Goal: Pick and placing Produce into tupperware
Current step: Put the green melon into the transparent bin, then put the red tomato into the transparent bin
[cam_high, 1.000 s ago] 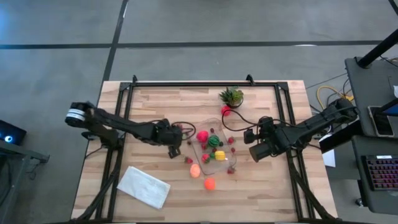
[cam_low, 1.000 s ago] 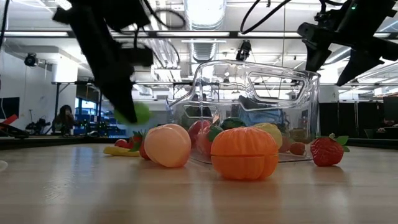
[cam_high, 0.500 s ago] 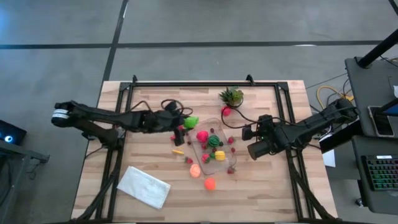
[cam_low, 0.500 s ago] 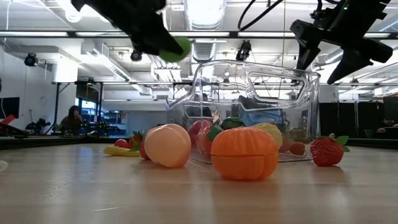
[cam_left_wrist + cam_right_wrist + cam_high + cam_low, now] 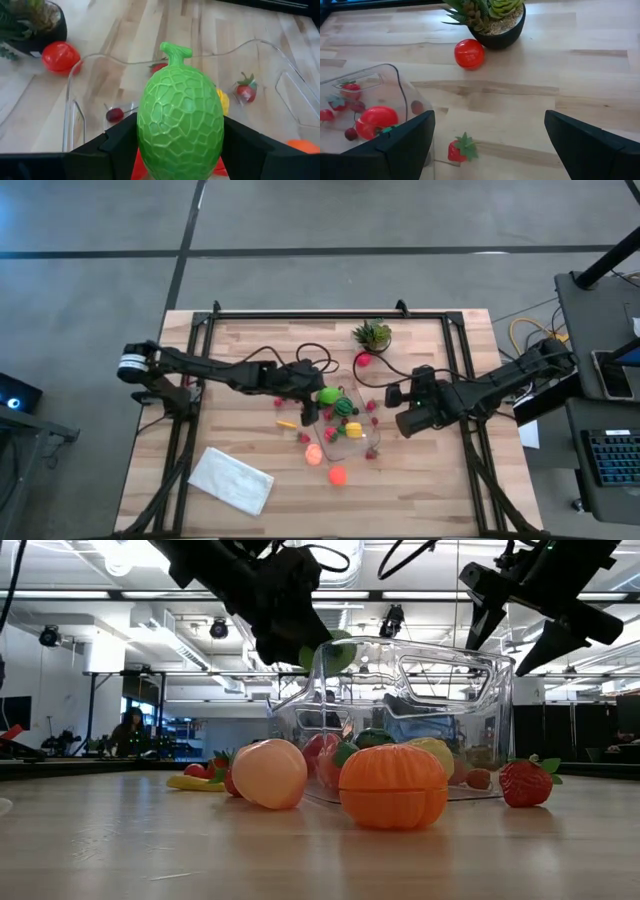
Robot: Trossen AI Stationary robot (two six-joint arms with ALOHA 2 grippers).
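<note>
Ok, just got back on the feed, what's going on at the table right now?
The left end effector is shut on a lime green melon and holds it above the near edge of the clear tupperware, which already has several toy fruits inside. The right end effector waits open beside the container's other side. A peach, an orange and some strawberries lie on the table outside it.
</note>
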